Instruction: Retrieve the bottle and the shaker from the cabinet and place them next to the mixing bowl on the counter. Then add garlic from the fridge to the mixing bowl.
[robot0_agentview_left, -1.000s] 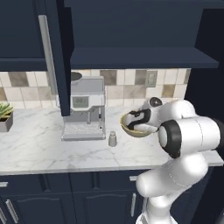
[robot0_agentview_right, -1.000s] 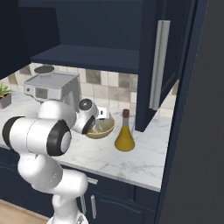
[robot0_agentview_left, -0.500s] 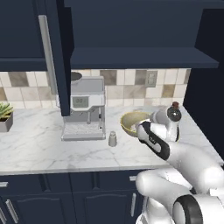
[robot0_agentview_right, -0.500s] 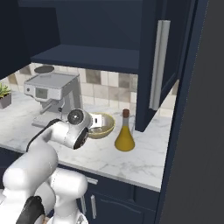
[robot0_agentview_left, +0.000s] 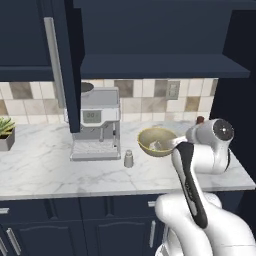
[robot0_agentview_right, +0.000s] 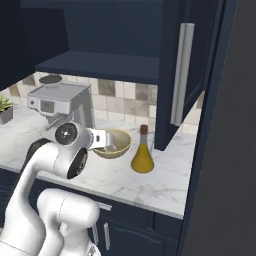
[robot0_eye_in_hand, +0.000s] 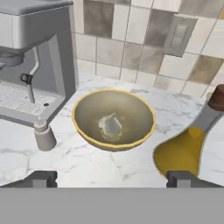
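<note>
I saw the small whitish lumpy garlic bulb (robot0_eye_in_hand: 110, 125) lying in the bottom of the round tan-yellow mixing bowl (robot0_eye_in_hand: 85, 124), ahead of my hand (robot0_eye_in_hand: 112, 178) and between the lines of its two fingertips. The hand stood wide open, its dark tips (robot0_eye_in_hand: 40, 178) far apart with nothing between them, drawn back from the bowl's near rim and touching neither bowl nor garlic. From the right base camera I had the hand (robot0_agentview_right: 102, 139) at the bowl's (robot0_agentview_right: 118, 145) left edge. The yellow-amber glass bottle with the dark reddish stopper (robot0_eye_in_hand: 189, 142) stood upright just beside the bowl on one side; the small pale grey-beige shaker (robot0_eye_in_hand: 43, 135) stood on the other, near the grey coffee machine (robot0_eye_in_hand: 30, 57). All of them sat on the white marble bench (robot0_eye_in_hand: 78, 164) below the tiled wall (robot0_eye_in_hand: 131, 39). Above, the dark navy cabinet (robot0_agentview_right: 187, 90) hung with its door open.
</note>
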